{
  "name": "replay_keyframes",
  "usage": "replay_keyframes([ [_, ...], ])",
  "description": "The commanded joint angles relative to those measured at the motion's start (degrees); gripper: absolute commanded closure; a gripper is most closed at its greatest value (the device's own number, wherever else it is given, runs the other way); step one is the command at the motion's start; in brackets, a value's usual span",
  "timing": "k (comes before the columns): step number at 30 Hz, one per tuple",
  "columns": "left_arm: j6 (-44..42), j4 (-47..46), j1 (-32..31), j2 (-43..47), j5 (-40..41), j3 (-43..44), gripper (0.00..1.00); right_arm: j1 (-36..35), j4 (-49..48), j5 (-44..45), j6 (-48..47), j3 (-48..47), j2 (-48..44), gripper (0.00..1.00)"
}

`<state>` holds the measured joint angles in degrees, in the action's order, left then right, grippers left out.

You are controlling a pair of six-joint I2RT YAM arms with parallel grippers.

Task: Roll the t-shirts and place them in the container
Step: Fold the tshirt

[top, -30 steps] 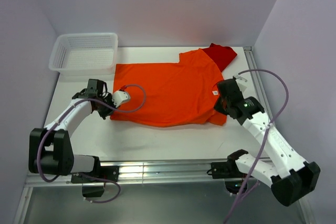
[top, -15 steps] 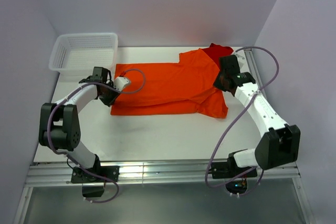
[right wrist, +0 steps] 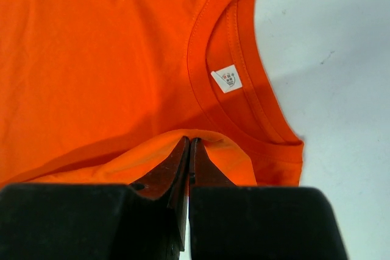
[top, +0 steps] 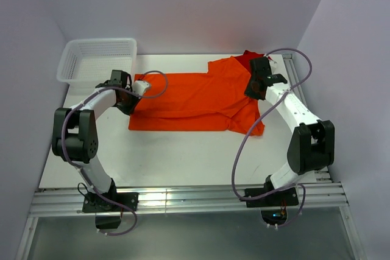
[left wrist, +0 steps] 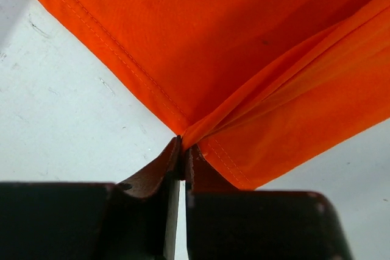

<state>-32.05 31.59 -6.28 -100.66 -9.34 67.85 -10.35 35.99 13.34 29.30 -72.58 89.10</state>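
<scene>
The orange t-shirt [top: 195,98] lies across the table, folded over into a narrower band. My left gripper [top: 129,100] is at the shirt's left end, shut on a hemmed corner of the orange cloth [left wrist: 256,59], which runs in between the tips of the left gripper [left wrist: 183,144]. At the shirt's right end is my right gripper [top: 251,92]. In its wrist view the right gripper [right wrist: 189,142] is shut on a raised fold of the orange shirt [right wrist: 91,59], just below the collar and its white neck label [right wrist: 227,79]. The dark red t-shirt [top: 247,59] shows only partly behind the orange one.
A white mesh basket [top: 97,59] stands at the back left corner. Walls close the table on the left, back and right. The metal rail with both arm bases [top: 183,199] runs along the near edge.
Both grippers have moved towards the back of the table with the shirt's near edge, laying it over the far half. The orange shirt now looks narrower front to back.
</scene>
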Motion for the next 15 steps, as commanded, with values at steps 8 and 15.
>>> replay_keyframes([
  [8, 3.49, -0.92, 0.31, -2.78, 2.58, 4.48, 0.8, 0.94, -3.03, 0.28, -1.88, -5.12, 6.34, 1.0],
  [15, 4.02, -0.74, 0.31, -2.96, 2.75, 5.45, 0.63, 1.47, -3.12, 0.89, -1.79, -6.79, 9.51, 1.0],
])
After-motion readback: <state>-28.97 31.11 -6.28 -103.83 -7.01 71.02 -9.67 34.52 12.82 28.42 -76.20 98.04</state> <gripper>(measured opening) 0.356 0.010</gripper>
